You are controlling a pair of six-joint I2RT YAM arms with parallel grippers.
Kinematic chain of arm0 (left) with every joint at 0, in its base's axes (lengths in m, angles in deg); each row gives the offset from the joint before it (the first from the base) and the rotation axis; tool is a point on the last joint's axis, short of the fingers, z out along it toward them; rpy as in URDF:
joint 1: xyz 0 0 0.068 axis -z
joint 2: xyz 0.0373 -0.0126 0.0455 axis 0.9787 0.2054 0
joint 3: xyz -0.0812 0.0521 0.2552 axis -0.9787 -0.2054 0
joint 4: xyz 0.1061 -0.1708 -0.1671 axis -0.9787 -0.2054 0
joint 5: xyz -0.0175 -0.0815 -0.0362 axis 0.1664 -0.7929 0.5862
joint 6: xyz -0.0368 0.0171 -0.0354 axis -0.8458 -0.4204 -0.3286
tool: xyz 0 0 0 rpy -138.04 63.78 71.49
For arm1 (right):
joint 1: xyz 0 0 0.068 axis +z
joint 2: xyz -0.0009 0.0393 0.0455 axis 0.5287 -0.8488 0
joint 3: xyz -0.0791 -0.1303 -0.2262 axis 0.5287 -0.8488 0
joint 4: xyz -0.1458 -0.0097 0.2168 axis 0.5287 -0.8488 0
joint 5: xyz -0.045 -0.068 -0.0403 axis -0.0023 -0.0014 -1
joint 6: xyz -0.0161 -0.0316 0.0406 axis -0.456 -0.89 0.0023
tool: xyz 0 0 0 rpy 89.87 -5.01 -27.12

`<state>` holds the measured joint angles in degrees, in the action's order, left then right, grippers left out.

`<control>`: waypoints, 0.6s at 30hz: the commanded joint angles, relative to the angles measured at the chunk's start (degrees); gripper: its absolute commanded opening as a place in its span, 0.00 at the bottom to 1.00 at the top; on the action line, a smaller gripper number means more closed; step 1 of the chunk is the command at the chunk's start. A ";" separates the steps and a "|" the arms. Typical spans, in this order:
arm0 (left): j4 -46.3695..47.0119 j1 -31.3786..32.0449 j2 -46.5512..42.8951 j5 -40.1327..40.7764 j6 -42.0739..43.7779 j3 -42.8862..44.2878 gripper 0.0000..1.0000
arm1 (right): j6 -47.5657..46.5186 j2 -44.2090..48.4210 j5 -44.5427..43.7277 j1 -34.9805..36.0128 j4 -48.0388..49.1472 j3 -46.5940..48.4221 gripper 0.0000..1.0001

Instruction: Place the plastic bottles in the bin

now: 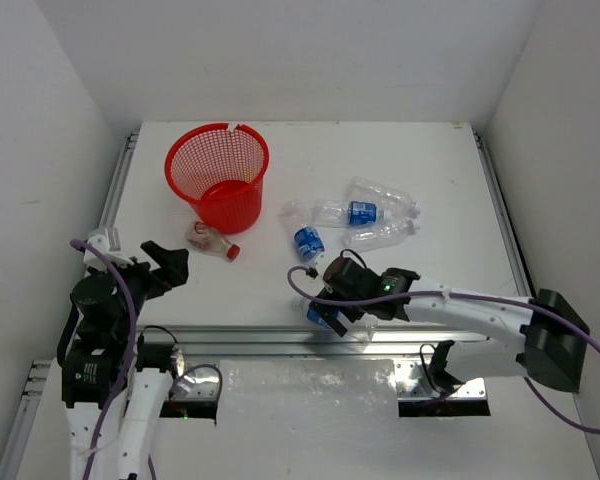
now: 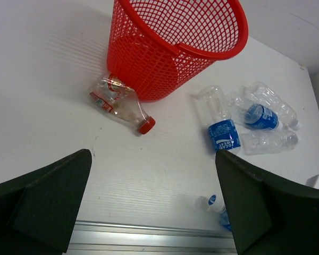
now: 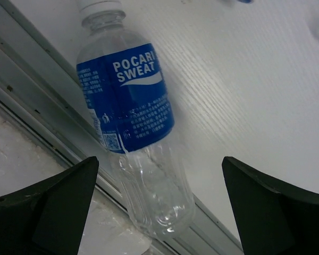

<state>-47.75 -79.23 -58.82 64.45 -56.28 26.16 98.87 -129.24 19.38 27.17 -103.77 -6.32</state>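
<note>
our right jaws hang wide open and empty, straddling a blue-labelled bottle (image 3: 130, 106) that lies farthest from the bin (image 1: 217, 175); we judge them lined up to grasp it. left jaws, equally wide and empty, face the red-capped bottle (image 2: 122, 103) just beside the bin's base. four more bottles (image 1: 360, 212) lie right of the bin.

Shows white links (image 1: 480, 308) and black joint housings (image 1: 555, 340), carries looping lilac cables (image 1: 292, 283), ends in matte black wedge-shaped fingers (image 2: 42, 202), wears a small green light (image 1: 387, 287) on one housing.
</note>
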 commanded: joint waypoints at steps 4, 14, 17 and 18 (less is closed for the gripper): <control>0.91 0.29 0.44 0.22 -0.42 0.08 1.00 | -2.27 -7.77 6.64 0.24 5.40 -0.44 0.97; 2.74 0.29 4.84 -15.39 0.02 -1.15 1.00 | 2.38 2.82 9.46 0.32 9.80 -4.58 0.31; 10.03 0.29 4.84 -28.40 -3.30 -6.49 0.99 | 5.81 14.16 11.31 0.24 15.83 -6.07 0.21; 11.87 0.29 4.50 -31.48 -4.19 -7.21 0.98 | 6.95 16.62 11.48 0.24 17.17 -6.77 0.15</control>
<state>-42.96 -79.23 -54.60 47.31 -57.66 21.61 101.65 -119.86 29.26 27.17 -95.25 -12.61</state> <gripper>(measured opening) 0.986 0.465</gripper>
